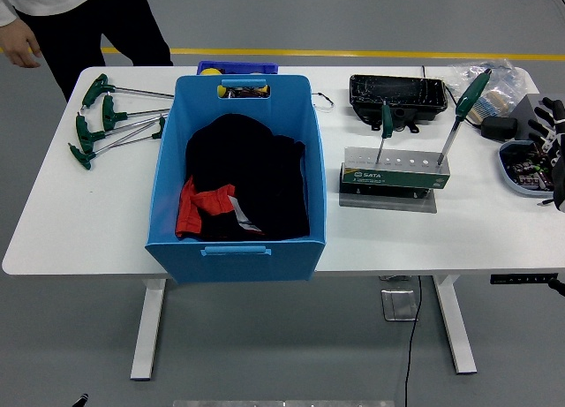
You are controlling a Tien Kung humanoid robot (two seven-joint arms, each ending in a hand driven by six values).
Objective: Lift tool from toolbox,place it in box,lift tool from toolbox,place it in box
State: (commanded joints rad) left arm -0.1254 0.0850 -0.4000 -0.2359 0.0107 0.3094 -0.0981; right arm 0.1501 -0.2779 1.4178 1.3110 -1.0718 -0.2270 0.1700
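Tools (pixel 386 124): two green-handled ones stand in the gray holder (pixel 395 169), at three o'clock from the blue box (pixel 237 248).
Right hand (pixel 553 138): far right edge, holds nothing, fingers unclear.
Risk: tall tools may tip, snagging the holder.

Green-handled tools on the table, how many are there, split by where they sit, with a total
Green-handled tools standing in the tool holder: 2, a short one and a long leaning one
Green T-handle wrenches lying loose left of the blue bin: about 4; they overlap, so the count is uncertain
Total: about 6
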